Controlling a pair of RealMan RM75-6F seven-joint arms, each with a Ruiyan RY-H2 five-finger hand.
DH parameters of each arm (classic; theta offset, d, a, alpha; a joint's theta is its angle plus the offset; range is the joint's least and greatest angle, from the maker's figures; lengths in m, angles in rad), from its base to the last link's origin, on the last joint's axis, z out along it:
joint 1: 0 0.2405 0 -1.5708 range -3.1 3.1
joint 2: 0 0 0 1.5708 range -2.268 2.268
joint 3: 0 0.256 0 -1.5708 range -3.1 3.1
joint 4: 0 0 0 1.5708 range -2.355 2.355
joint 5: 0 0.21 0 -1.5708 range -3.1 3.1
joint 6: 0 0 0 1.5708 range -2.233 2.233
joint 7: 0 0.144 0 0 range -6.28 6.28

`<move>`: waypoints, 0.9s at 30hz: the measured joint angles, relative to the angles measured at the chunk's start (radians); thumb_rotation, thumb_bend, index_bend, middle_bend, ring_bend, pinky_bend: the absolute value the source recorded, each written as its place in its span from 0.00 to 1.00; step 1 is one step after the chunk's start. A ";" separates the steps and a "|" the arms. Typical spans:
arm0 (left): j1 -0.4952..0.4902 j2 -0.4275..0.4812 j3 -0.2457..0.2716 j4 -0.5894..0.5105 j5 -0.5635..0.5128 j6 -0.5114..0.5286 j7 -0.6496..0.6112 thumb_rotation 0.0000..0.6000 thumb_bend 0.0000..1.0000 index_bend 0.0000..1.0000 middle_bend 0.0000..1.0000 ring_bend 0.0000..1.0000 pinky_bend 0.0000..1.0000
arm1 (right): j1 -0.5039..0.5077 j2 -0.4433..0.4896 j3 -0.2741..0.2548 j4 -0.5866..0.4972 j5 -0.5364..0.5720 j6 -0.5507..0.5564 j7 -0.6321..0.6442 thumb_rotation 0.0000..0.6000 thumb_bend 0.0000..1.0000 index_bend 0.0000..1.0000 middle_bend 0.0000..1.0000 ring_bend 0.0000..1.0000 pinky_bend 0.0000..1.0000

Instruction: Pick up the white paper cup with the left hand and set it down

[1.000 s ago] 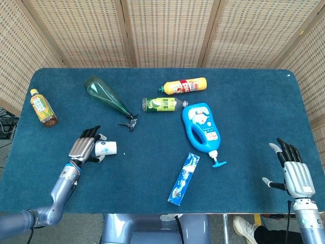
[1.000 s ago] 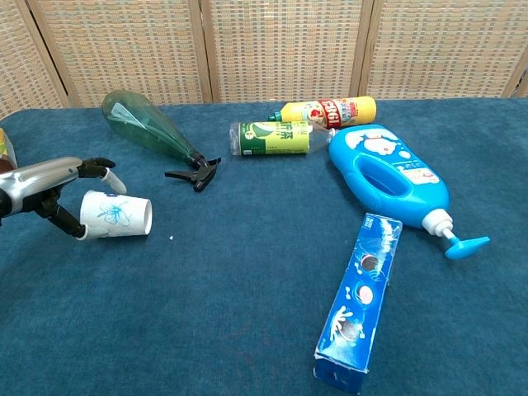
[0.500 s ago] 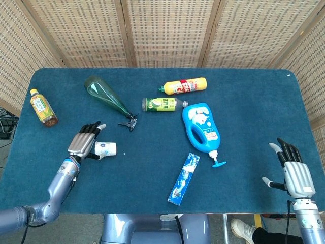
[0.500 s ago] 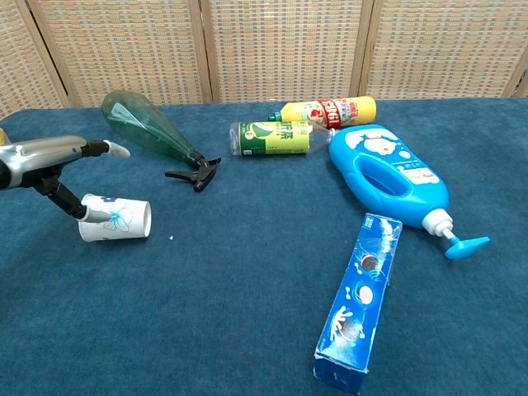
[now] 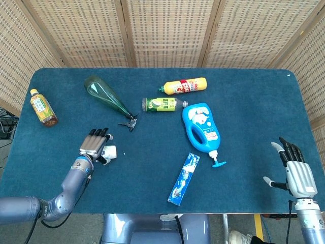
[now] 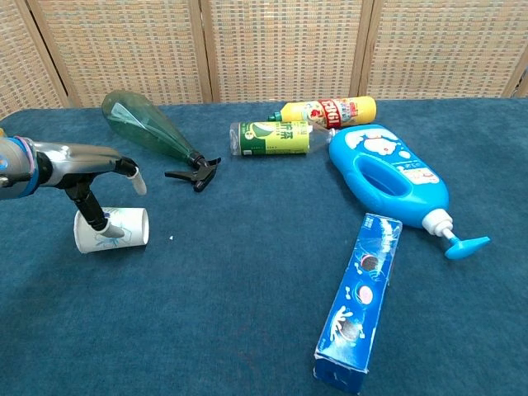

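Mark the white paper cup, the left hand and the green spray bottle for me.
white paper cup (image 6: 124, 228), chest view, on its printed side wall.
left hand (image 5: 94, 146), head view, on the back of the hand.
green spray bottle (image 6: 144, 126), chest view, on its body.

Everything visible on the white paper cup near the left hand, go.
The white paper cup carries a faint blue floral print and looks like thin paper. It lies on its side on the blue cloth-covered table, near the table's left front, and in the chest view its long axis runs left to right. The left hand reaches over it from above; a dark finger comes down against its upper side, with a pale-tipped finger held off it. Nothing else touches it.
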 measured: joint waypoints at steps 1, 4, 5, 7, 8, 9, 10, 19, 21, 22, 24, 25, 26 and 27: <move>-0.007 -0.006 0.003 -0.001 -0.006 0.008 0.008 0.86 0.25 0.28 0.00 0.00 0.00 | 0.000 0.000 0.000 0.000 -0.001 0.000 0.000 1.00 0.10 0.00 0.00 0.00 0.00; -0.023 -0.026 0.013 0.000 -0.013 0.034 0.029 0.86 0.25 0.32 0.00 0.00 0.00 | -0.001 0.000 -0.001 -0.002 -0.005 0.004 0.000 1.00 0.10 0.00 0.00 0.00 0.00; -0.027 -0.032 0.016 0.001 -0.013 0.042 0.034 0.86 0.25 0.33 0.00 0.00 0.00 | -0.001 0.000 -0.001 -0.002 -0.006 0.006 0.000 1.00 0.10 0.00 0.00 0.00 0.00; -0.034 -0.046 0.025 0.001 -0.015 0.053 0.052 0.86 0.25 0.34 0.00 0.00 0.00 | -0.002 0.000 -0.001 -0.003 -0.008 0.009 0.002 1.00 0.10 0.00 0.00 0.00 0.00; -0.039 -0.054 0.030 0.002 -0.016 0.061 0.061 0.86 0.25 0.34 0.00 0.00 0.00 | -0.003 0.001 0.000 -0.003 -0.008 0.011 0.003 1.00 0.10 0.00 0.00 0.00 0.00; -0.041 -0.061 0.033 0.003 -0.018 0.068 0.065 0.86 0.25 0.34 0.00 0.00 0.00 | -0.003 0.001 0.000 -0.003 -0.009 0.011 0.003 1.00 0.10 0.00 0.00 0.00 0.00; -0.044 -0.067 0.036 0.004 -0.019 0.074 0.068 0.86 0.25 0.34 0.00 0.00 0.00 | -0.003 0.001 -0.001 -0.004 -0.010 0.012 0.004 1.00 0.10 0.00 0.00 0.00 0.00; -0.056 -0.087 0.048 0.004 -0.019 0.116 0.098 0.86 0.27 0.36 0.00 0.00 0.00 | -0.003 0.002 -0.003 -0.007 -0.015 0.011 0.007 1.00 0.10 0.00 0.00 0.00 0.00; -0.056 -0.094 0.051 0.008 -0.015 0.120 0.100 0.87 0.31 0.39 0.00 0.00 0.00 | -0.003 0.002 -0.002 -0.006 -0.014 0.011 0.010 1.00 0.10 0.00 0.00 0.00 0.00; -0.055 -0.097 0.052 0.010 -0.012 0.121 0.098 0.87 0.32 0.41 0.00 0.00 0.00 | -0.003 0.003 -0.002 -0.006 -0.013 0.011 0.011 1.00 0.10 0.00 0.00 0.00 0.00; -0.051 -0.104 0.055 0.014 -0.004 0.122 0.092 0.88 0.33 0.41 0.00 0.00 0.00 | -0.003 0.004 -0.001 -0.006 -0.013 0.011 0.014 1.00 0.10 0.00 0.00 0.00 0.00; -0.049 -0.105 0.056 0.016 -0.001 0.123 0.090 0.88 0.33 0.42 0.00 0.00 0.00 | -0.003 0.004 -0.001 -0.006 -0.014 0.011 0.014 1.00 0.10 0.00 0.00 0.00 0.00; -0.047 -0.106 0.056 0.017 0.004 0.122 0.085 0.89 0.33 0.42 0.00 0.00 0.00 | -0.003 0.004 -0.001 -0.006 -0.014 0.011 0.014 1.00 0.10 0.00 0.00 0.00 0.00; -0.045 -0.107 0.056 0.018 0.008 0.122 0.081 0.89 0.33 0.42 0.00 0.00 0.00 | -0.003 0.003 -0.001 -0.005 -0.014 0.011 0.015 1.00 0.10 0.00 0.00 0.00 0.00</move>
